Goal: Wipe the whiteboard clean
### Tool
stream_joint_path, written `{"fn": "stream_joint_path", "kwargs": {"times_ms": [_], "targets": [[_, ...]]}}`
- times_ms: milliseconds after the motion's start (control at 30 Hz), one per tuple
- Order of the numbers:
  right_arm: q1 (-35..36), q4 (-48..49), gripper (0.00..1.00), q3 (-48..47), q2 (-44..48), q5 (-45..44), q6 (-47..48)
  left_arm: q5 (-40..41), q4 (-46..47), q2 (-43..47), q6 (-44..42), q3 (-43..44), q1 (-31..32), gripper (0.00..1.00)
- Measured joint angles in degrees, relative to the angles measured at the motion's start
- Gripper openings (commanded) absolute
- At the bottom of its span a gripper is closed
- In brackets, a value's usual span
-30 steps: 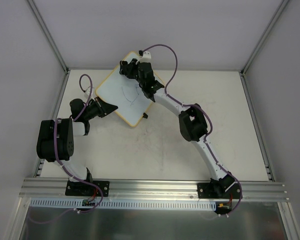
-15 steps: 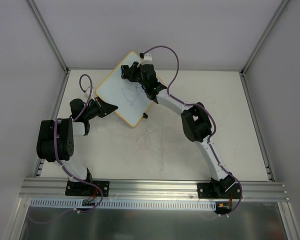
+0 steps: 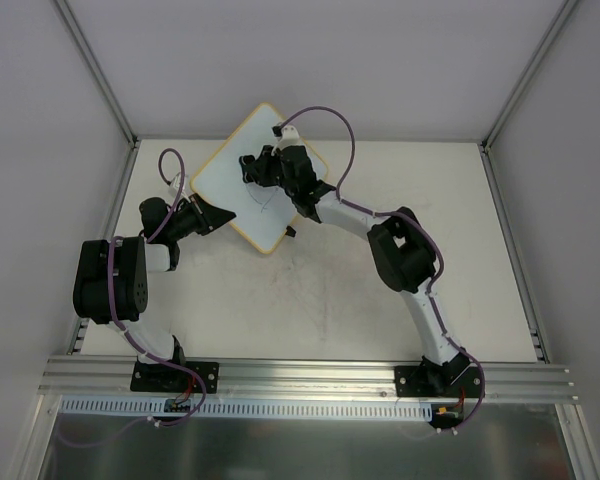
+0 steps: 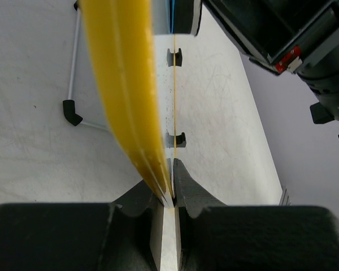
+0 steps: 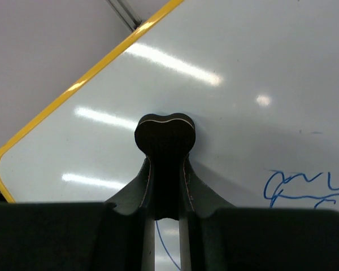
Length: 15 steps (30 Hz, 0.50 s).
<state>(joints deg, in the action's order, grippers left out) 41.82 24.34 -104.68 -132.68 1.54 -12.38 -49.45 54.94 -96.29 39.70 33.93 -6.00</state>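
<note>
We see a pale table (image 3: pixel 430 200) closed in by plain white walls (image 3: pixel 330 60), with open room on its right half and nothing loose near the work. The whiteboard (image 3: pixel 230 175) sits at the far left of the table, turned so that its corners point away, left, near and right. From above it looks almost square, so we cannot tell its long axis.

Both arms reach it. The left gripper (image 3: pixel 218 214) is at the board's near-left edge, and in its wrist view the fingers are clenched on the yellow frame (image 4: pixel 127 84) — a hold, we judge, to keep the board from sliding. The right gripper (image 3: pixel 248 165) hangs over the middle of the white face, clamped on a small dark pad (image 5: pixel 165 132) whose rounded tip touches the surface.

The coming stroke turns on one relation: the blue pen marks (image 5: pixel 305 189) lie apart from the pad, to the right of the fingers and back toward the wrist, with one thin line running under the fingers. We judge the pad must be drawn back toward the arm bases and rightward — the right arm alone is placed for it.
</note>
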Motion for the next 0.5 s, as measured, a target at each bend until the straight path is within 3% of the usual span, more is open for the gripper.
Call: {"fn": "stream_joint_path", "kwargs": {"times_ms": [267,500], "targets": [[1.05,4.13,0.0,8.07,3.23,1.09,0.46,0.04,-0.15,0.0,0.0,0.0,0.0,0.0],[1.14,-1.22,0.0,5.64,3.41,2.16,2.19,0.07,-0.33,0.0,0.0,0.0,-0.04,0.0]]}}
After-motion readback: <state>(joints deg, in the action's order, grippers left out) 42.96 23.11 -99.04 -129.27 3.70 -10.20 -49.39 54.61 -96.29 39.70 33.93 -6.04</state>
